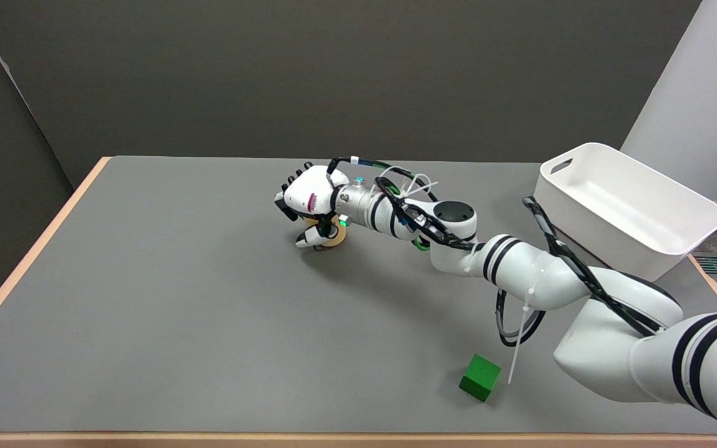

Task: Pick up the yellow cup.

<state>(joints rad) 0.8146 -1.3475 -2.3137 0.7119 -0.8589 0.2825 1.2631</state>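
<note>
The yellow cup (pixel 335 234) shows only as a small pale-yellow patch under my right hand (pixel 306 205), near the middle of the grey table (pixel 165 292). My right hand is wrapped over it, with fingers curled down its far side and the thumb low on the near side. Most of the cup is hidden by the hand. A shadow lies right below the cup, and I cannot tell whether it is touching the table or just off it.
A white bin (pixel 626 208) stands at the table's right edge, behind my forearm. A green cube (pixel 480 377) sits near the front edge, right of centre. The table's wooden rim (pixel 28 255) runs along the left side.
</note>
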